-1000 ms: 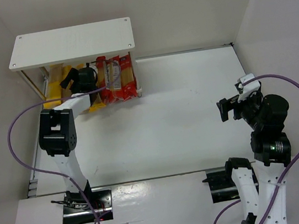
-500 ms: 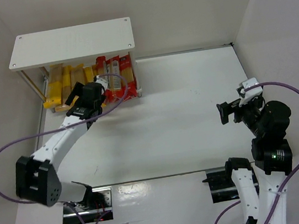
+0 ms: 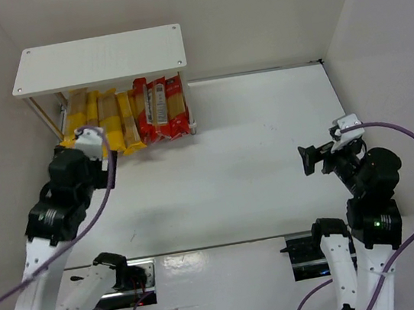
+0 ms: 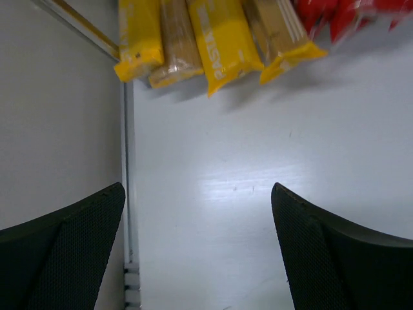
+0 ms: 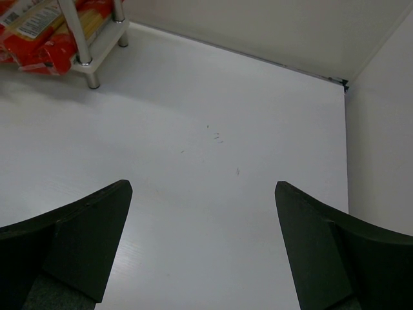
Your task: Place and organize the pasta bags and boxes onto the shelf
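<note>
The shelf (image 3: 97, 60) stands at the far left, its white top board above a row of spaghetti packs. Several yellow packs (image 3: 102, 123) lie on the left and red packs (image 3: 160, 109) on the right, their near ends sticking out. My left gripper (image 3: 87, 152) hovers just in front of the yellow packs. In the left wrist view it (image 4: 197, 206) is open and empty over bare table, with the yellow pack ends (image 4: 222, 39) and red packs (image 4: 348, 16) ahead. My right gripper (image 3: 312, 159) is open and empty at the right; it (image 5: 203, 194) is over bare table.
White walls close in the table on the left, back and right. A shelf leg (image 5: 77, 39) and the red pack ends (image 5: 39, 32) show at the top left of the right wrist view. A wall seam (image 4: 126, 194) runs beside my left gripper.
My left arm has pulled back from the packs under the shelf toward the near left, its gripper empty. The yellow packs now lie uncovered. The right arm has barely moved.
</note>
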You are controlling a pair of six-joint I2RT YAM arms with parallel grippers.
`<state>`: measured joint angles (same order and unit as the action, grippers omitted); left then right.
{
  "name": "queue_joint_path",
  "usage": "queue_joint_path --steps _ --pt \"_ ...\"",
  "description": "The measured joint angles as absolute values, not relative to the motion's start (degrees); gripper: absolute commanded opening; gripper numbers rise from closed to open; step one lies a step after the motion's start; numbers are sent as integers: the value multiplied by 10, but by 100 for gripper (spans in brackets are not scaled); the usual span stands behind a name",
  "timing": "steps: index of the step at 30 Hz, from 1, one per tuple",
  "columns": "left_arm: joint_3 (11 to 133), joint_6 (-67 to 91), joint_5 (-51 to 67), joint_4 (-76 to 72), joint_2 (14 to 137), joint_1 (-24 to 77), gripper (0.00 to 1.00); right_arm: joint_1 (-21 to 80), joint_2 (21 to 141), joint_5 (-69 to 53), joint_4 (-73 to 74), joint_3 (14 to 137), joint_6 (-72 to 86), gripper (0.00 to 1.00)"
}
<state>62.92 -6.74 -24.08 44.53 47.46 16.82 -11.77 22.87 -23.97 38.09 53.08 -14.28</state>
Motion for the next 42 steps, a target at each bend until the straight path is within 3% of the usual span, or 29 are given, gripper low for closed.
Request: queue_joint_path --steps 7,20,42 --pt "640 -23 -143 415 311 50 99 -131 218 -241 352 481 -118 100" --pt "508 2 -11 355 302 -137 99 -166 227 -187 326 456 -90 100" --pt "510 0 44 342 313 -168 99 -193 226 -205 325 456 -89 100"
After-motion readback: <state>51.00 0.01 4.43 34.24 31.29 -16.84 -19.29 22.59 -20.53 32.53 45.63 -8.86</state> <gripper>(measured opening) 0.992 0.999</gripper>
